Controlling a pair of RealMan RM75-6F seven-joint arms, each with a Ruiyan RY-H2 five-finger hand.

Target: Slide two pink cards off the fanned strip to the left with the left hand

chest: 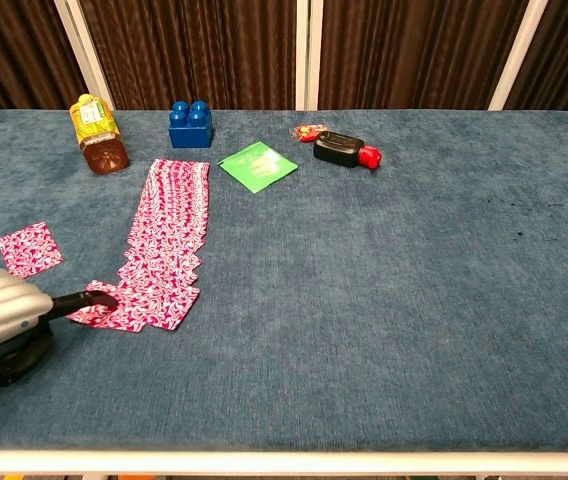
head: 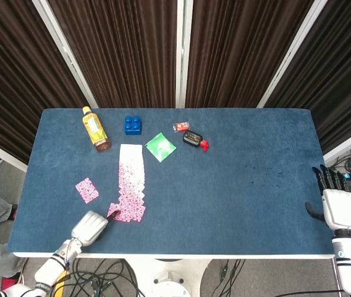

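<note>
Near the lower left corner of the head view, the left hand lies low over the blue counter, with one dark fingertip stretched out and pressing on the bottom card of the fanned strip. The other fingers look curled in; nothing is held between them. That bottom card sits skewed toward the left of the strip's lower end, its left edge poking out past the cards above it while it overlaps them at its upper right. The fanned strip runs from that end up toward the middle of the frame, pink and patterned throughout.

Left of the strip, apart from it, a single pink card lies flat on the counter by itself.

Toward the upper left of the counter a tea bottle lies on its side, and just right of it stands a blue block. A green packet lies close to the top right of the strip, and farther right are a small red wrapper and a black object with a red end, close together.

At the lower right edge of the head view, the right hand hovers above the counter's edge with its fingers pointing up and slightly apart, holding nothing.
</note>
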